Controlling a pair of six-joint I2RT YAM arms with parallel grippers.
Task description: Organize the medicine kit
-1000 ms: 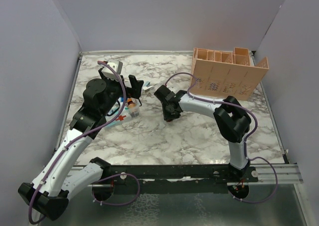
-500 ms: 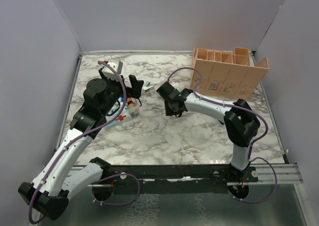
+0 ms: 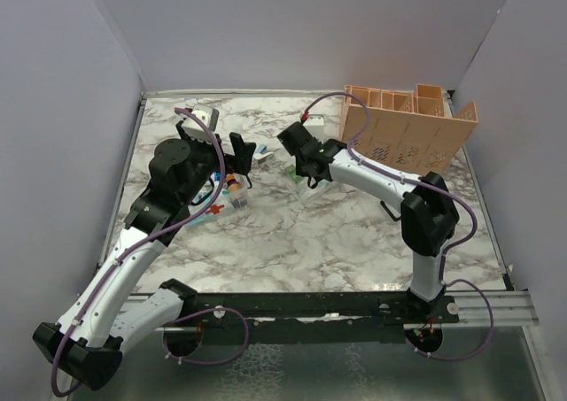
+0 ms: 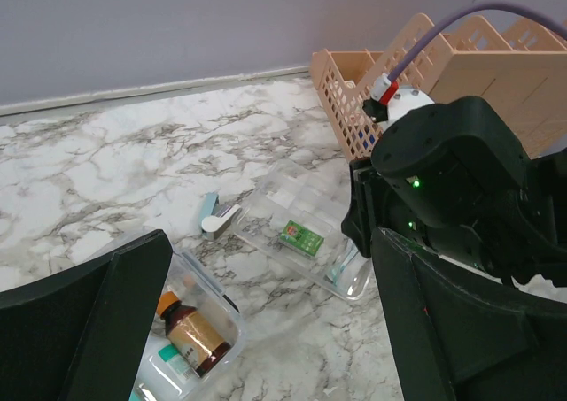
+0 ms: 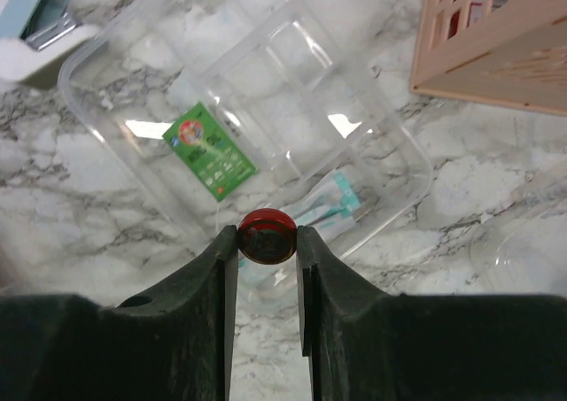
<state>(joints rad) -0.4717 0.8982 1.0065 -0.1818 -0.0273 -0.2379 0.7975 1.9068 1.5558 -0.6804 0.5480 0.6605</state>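
Change: right gripper [image 5: 267,242] is swinging away from mid-table toward the far side; over the last second I am watching it arrive above the tray [image 5: 292,60].
Grip: right gripper is pinching a red disc [image 5: 267,236] between both fingers, clamped firmly on it.
Disc: it is hanging over the tray's near wall, and as far as I am seeing it is touching nothing below.
Tray: it is lying directly beneath the right gripper, with a green packet [image 5: 210,150] ahead-left of the fingertips and a teal packet [image 5: 323,202] just ahead-right.
Meaning: I am judging that the disc is being carried to a compartment, so a release is probably coming next. Sorting is looking early, with few items placed.
Left gripper [image 4: 264,242]: it is keeping its place, jaws spread wide and gripping nothing. A box [image 4: 226,299] with a brown bottle [image 4: 197,335] is sitting below its left finger.
Rack [image 3: 407,131]: it is standing ahead-right of the right gripper, near the tray's far corner.
Surface: marble table [image 3: 337,242] is lying flat and glossy, and the clear plastic is catching glare.
Room: plain pale walls [image 3: 292,29] are closing in three sides.
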